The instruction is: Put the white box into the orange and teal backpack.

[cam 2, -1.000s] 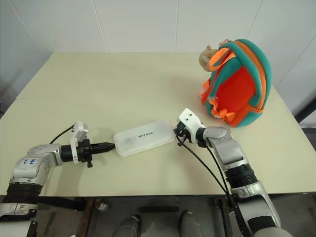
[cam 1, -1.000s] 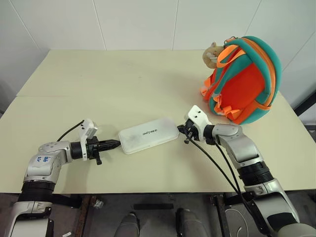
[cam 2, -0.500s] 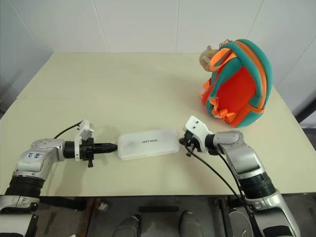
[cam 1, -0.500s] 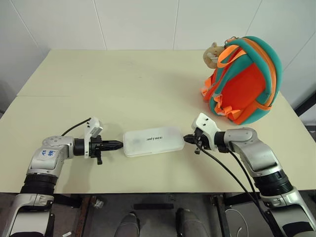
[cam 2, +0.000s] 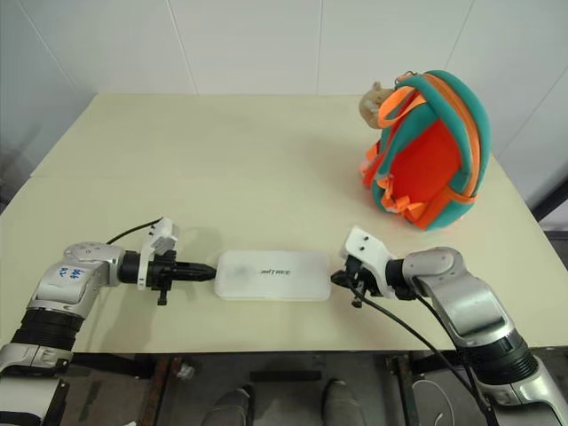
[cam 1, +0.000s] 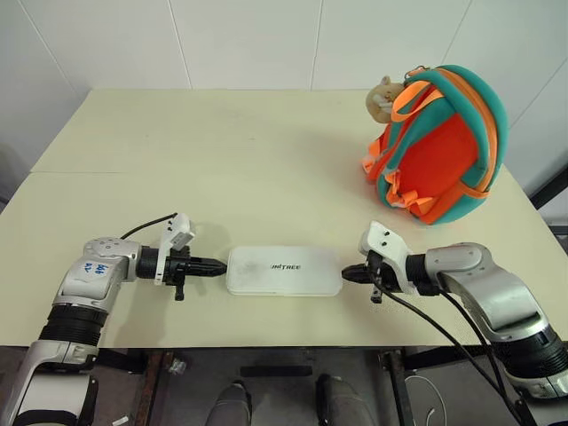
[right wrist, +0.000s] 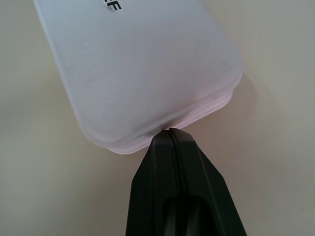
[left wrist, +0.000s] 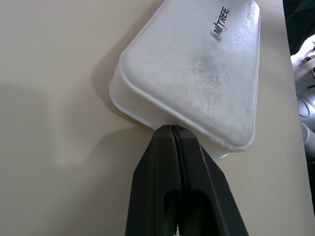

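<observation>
White plastic, the white box [cam 1: 284, 270] sits pinched endwise between the closed left gripper [cam 1: 222, 264] and closed right gripper [cam 1: 347, 274]; press evenly, lift level toward the orange and teal backpack [cam 1: 439, 142].

Lab; bare table [cam 1: 222, 151], white walls [cam 1: 248, 40]

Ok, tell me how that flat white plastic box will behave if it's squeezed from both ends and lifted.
The flat white plastic box looks rigid, so it probably won't sag. Its smooth rounded ends may slip off the shut left end effector and right end effector. It lies flat, so rolling is unlikely.
</observation>
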Robot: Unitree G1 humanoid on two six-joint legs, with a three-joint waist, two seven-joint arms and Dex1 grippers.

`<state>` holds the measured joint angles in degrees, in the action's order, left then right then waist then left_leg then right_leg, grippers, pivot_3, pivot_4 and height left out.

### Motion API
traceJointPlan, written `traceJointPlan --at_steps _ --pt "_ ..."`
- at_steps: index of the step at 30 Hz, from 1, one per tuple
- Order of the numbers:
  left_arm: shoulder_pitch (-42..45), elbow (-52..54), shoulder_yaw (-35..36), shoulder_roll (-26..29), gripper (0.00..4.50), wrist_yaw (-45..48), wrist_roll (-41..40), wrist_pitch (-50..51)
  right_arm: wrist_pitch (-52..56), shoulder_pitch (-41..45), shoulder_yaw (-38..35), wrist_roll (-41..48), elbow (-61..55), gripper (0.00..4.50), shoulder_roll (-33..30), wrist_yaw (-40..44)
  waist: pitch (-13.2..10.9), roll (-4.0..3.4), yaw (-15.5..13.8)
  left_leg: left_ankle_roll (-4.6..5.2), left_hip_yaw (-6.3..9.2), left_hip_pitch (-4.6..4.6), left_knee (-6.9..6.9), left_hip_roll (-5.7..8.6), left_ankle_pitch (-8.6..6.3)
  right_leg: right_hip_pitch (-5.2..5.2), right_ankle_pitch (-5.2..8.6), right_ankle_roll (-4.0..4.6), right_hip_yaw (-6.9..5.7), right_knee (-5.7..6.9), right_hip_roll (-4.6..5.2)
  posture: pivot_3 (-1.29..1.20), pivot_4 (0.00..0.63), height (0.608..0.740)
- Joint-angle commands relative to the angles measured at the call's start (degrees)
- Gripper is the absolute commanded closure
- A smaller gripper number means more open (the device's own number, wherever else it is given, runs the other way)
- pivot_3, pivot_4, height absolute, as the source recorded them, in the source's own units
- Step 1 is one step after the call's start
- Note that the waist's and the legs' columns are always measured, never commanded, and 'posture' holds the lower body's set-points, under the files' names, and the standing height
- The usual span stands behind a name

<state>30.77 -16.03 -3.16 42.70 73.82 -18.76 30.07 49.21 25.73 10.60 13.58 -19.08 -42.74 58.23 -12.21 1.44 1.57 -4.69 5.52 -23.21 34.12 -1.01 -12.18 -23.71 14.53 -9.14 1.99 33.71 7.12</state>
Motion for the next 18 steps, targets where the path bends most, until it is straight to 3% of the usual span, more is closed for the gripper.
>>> traceJointPlan --at_steps 1,18 --pt "0.08 3.78 -1.18 -0.11 4.48 0.8 -0.51 0.93 0.95 -0.58 -2.28 3.24 -4.6 4.5 -0.5 -0.28 0.0 0.0 0.02 0.0 0.0 0.0 0.0 0.0 0.0 0.0 0.01 0.01 0.0 0.0 0.0 0.0 0.15 0.74" --pt "-2.19 8.15 -1.89 1.7 4.48 -0.4 -0.07 5.6 2.62 -4.66 -4.48 5.27 -5.72 4.5 -2.59 -4.37 0.0 0.0 -0.03 0.01 0.0 0.0 0.03 0.0 0.0 0.01 0.17 0.33 0.0 -0.03 0.0 0.0 0.15 0.74"
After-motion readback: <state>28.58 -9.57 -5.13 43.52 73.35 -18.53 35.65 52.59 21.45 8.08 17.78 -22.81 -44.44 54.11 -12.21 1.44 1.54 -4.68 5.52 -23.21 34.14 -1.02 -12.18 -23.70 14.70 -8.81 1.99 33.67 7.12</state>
